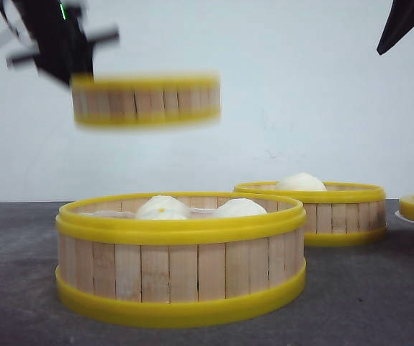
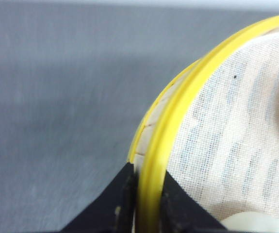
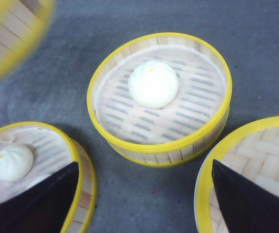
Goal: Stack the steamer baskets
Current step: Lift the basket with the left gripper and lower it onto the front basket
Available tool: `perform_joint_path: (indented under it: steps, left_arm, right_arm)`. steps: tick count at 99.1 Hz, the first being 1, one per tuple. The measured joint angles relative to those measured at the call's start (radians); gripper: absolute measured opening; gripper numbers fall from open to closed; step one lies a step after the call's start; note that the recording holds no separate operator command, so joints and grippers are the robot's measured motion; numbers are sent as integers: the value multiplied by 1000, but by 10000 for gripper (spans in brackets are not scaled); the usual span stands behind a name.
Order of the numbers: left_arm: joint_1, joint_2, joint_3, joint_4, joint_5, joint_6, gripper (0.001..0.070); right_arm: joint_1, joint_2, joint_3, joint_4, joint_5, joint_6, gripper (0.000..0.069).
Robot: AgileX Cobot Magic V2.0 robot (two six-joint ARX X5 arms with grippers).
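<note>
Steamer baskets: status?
Left gripper shut on airborne yellow-rimmed slatted basket. Right gripper open, empty. Two bun-filled baskets on table, unstacked. Nothing blocking.

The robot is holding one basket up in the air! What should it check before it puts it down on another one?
1. Grip firm: the left gripper has its jaws pinching the rim of the lifted basket. Ok.
2. Basket level: roughly level in the front view, though blurred. Ok.
3. Above a basket to stack on: it hangs behind the near basket, over bare table. Not ok.
4. Buns low enough to clear: they poke above the near basket's rim. Cannot tell.
5. Right gripper out of the way: open, over the far basket. Ok.
</note>
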Motion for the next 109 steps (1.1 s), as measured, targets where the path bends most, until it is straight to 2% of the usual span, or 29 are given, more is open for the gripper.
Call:
perform_joint_path:
  steps: [9,16,36,52,76,90,100,109]
  left_arm:
    - [-5,-110,9,-48,55,9,31]
    - [-18,-178,9,-93,70,20,31]
    - [-64,-303,9,-240,79,71,31]
    - [-100,-326,3,-317,78,90,31]
    - [-184,-326,-214,-230,71,91,31]
    - [-247,-324,-380,-122,38,74,31]
    - [-271,-324,-472,-47,30,56,31]
    - [-286,-324,-537,12,0,44,31]
  right_arm:
    - [0,0,0,0,0,0,538]
    - [0,-2,0,1,0,0,538]
    - [0,-30,3,2,0,0,538]
    - [0,-66,14,11,0,0,538]
    - [0,-116,14,11,0,1,538]
    - [0,-142,14,11,0,1,538]
    - [0,-148,14,2,0,1,538]
    - [0,-148,14,-6,0,1,538]
